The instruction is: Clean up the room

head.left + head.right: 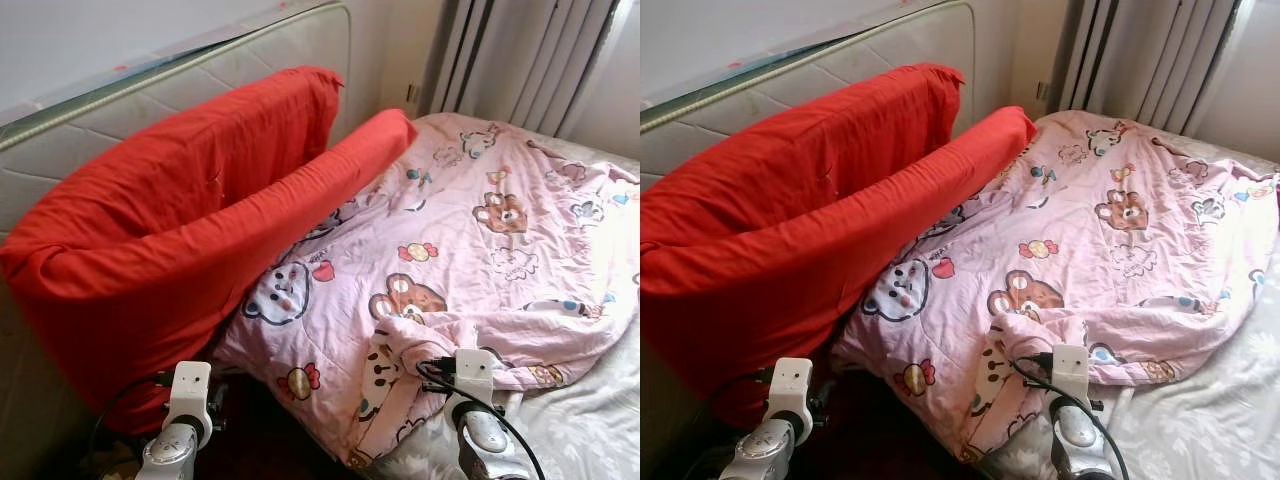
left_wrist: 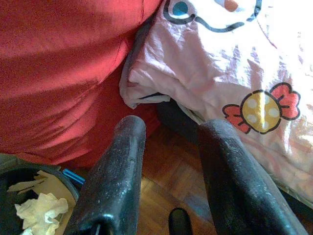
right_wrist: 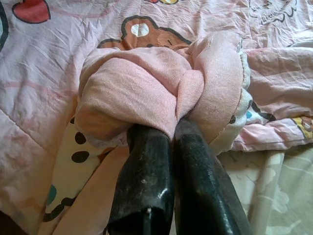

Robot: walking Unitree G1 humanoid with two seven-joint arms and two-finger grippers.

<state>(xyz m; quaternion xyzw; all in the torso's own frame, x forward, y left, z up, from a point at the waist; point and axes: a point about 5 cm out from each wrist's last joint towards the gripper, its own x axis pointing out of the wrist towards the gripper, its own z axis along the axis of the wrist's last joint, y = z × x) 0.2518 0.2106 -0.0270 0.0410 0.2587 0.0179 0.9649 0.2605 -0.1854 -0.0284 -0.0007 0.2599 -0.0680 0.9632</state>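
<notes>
A pink quilt (image 1: 470,250) printed with bears and candies lies rumpled across the bed. My right gripper (image 3: 173,129) is shut on a bunched fold of the pink quilt (image 3: 146,83) near its front edge, its wrist (image 1: 472,375) low at the bed's near side. One long red cushion (image 1: 180,220), folded double, leans against the padded headboard (image 1: 60,150) on the left. My left gripper (image 2: 168,134) is open with nothing between its fingers, hanging over the wooden floor beside the bed, close to the quilt's corner (image 2: 146,88) and the red cushion (image 2: 63,73).
A dark bin (image 2: 24,200) holding crumpled paper stands on the floor by the left gripper. A pale patterned sheet (image 1: 590,420) shows at the bed's near right. Curtains (image 1: 520,60) hang behind the bed.
</notes>
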